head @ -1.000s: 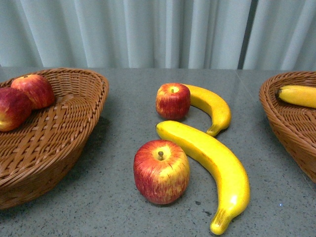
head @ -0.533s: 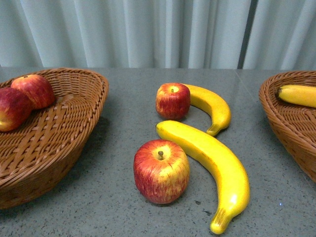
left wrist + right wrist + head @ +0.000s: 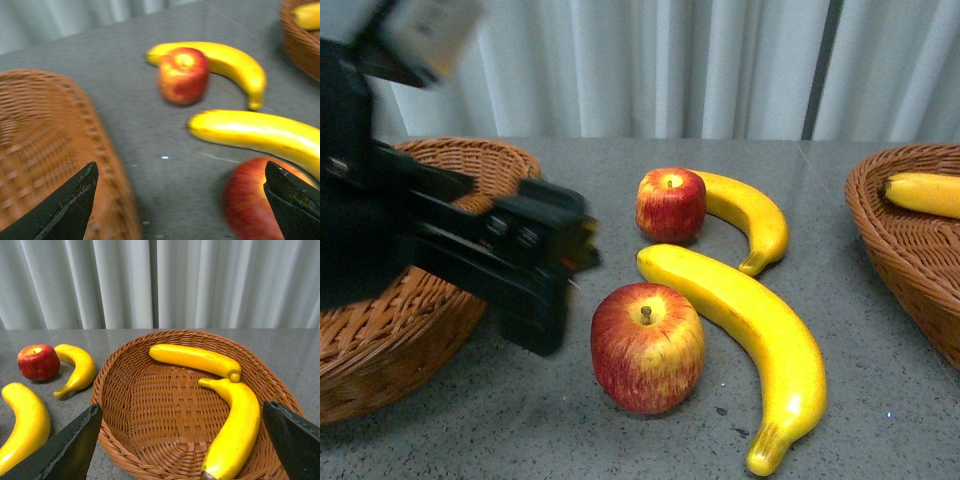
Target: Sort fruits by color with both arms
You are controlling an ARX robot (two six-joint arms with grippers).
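front view: the left arm (image 3: 440,240), black and motion-blurred, reaches across the left basket (image 3: 390,345) and hides most of its inside. its tip lies just left of the near apple (image 3: 647,347), apart from it. on the grey surface (image 3: 590,180) between the two wicker baskets we see four fruits. the near apple stands upright, stem up. the far apple (image 3: 670,204) stands behind it. the large banana (image 3: 745,335) curves along the right side of the near apple, very close to it. the smaller banana (image 3: 752,218) bends around the right side of the far apple, and we cannot tell whether they touch. the right basket (image 3: 905,255) sits at the right edge, and a pale curtain (image 3: 650,60) hangs behind.

left wrist view (blurred): the left end effector (image 3: 181,167) is spread wide and holds nothing. one finger shows over the rim of the left basket and the other over the near apple.

right wrist view: the right end effector (image 3: 181,405) is likewise spread wide and empty, above the right basket. two bananas lie in that basket, a straighter banana (image 3: 192,360) toward the curtain side and a curved banana (image 3: 235,430) nearer the camera, its tip just beside the tip of the straighter banana.
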